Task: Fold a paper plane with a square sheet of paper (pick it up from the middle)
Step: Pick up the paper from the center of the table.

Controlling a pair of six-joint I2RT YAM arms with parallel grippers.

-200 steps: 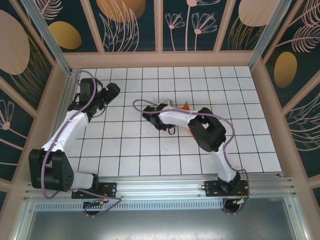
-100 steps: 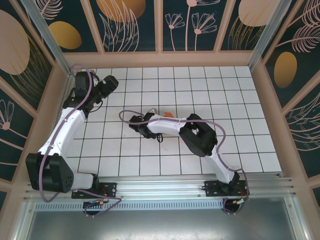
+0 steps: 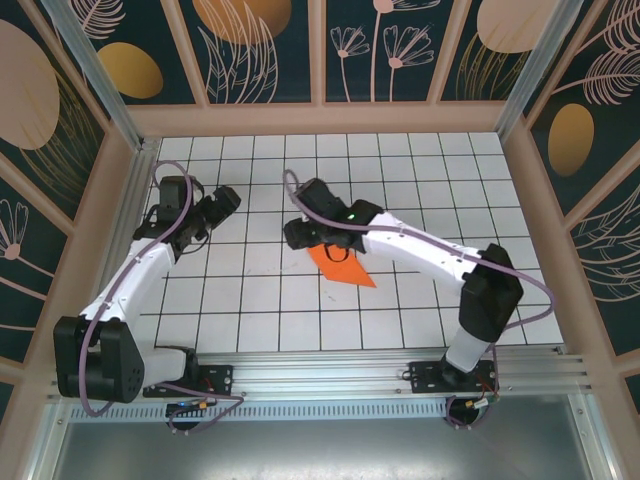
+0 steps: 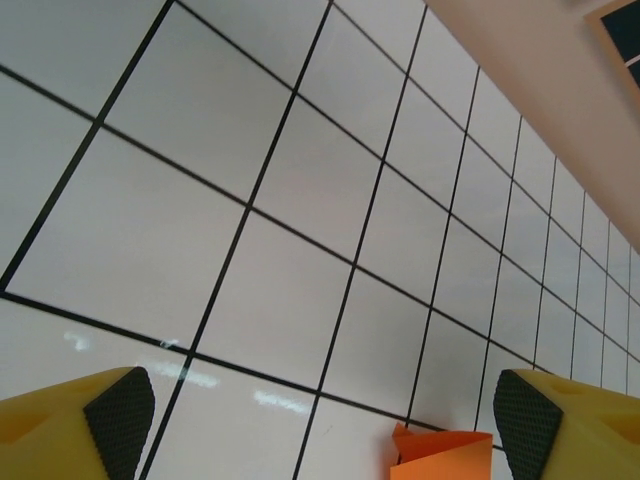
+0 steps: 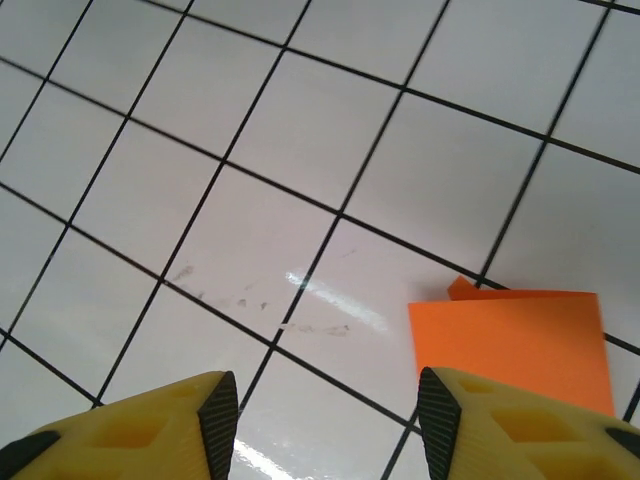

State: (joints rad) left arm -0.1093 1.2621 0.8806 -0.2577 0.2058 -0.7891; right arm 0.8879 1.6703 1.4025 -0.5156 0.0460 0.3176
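The sheet of paper [image 3: 343,267] is a folded, layered orange shape lying flat on the white grid table, just left of centre. My right gripper [image 3: 299,237] hovers open at its upper-left corner with nothing between the fingers. In the right wrist view the paper [image 5: 512,345] lies beside the right fingertip [image 5: 440,412], and my right gripper [image 5: 328,415] stands over bare tile. My left gripper [image 3: 223,201] is open about two tiles left of the paper. Seen from the left wrist, my left gripper [image 4: 320,420] is empty, and the paper [image 4: 442,456] peeks in at the bottom edge.
The tiled table [image 3: 430,190] is fenced by a wooden frame and decorated walls [image 3: 320,115]. The right arm [image 3: 430,250] stretches diagonally from the front right across the middle. An aluminium rail [image 3: 320,370] runs along the near edge.
The right arm has unfolded and swung its gripper up and off the paper, which now lies uncovered on the tiles. The left gripper has shifted slightly towards the front.
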